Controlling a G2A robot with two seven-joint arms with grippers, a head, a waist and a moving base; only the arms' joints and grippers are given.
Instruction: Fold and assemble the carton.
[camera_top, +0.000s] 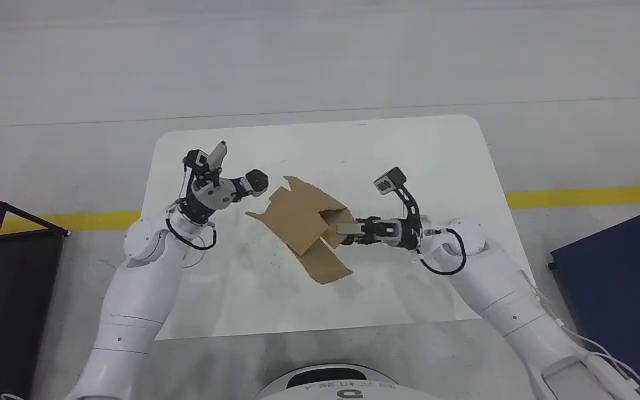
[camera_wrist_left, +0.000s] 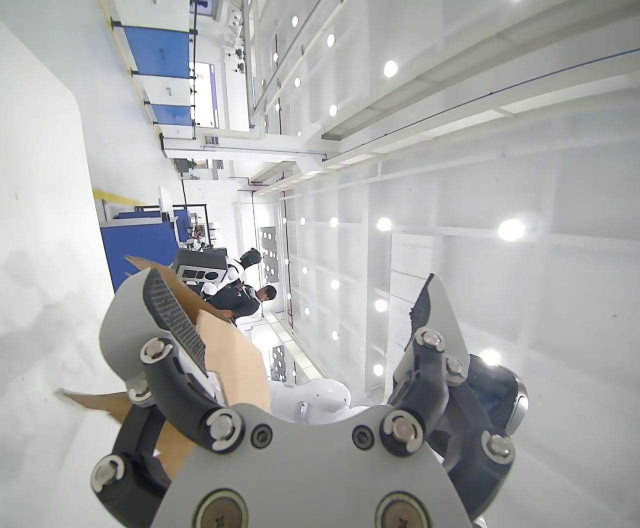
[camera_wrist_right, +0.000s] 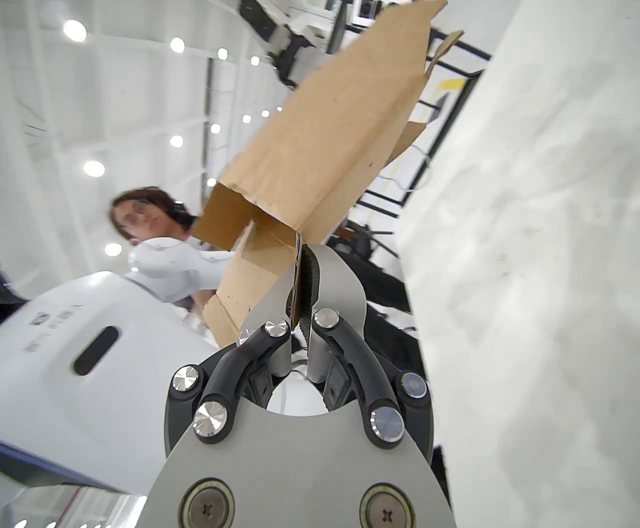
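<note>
The brown carton (camera_top: 300, 222) is at the middle of the white bench (camera_top: 420, 170). It is partly open, with flaps sticking out at its far end and its near end.

The right tool (camera_top: 345, 231) comes in from the right and is squeezed tight on a thin edge of the carton. In the right wrist view its two fingers (camera_wrist_right: 325, 280) are pressed together with the cardboard between them. The rest of the carton stretches away from the tool.

The left tool (camera_top: 258, 182) is just beside the far left corner of the carton. Its jaws are spread wide and it holds nothing. In the left wrist view one ribbed finger (camera_wrist_left: 172, 310) is right up against the brown cardboard. It may be touching it, but that is hard to see. The other finger is well apart from the carton, out in open air.
</note>
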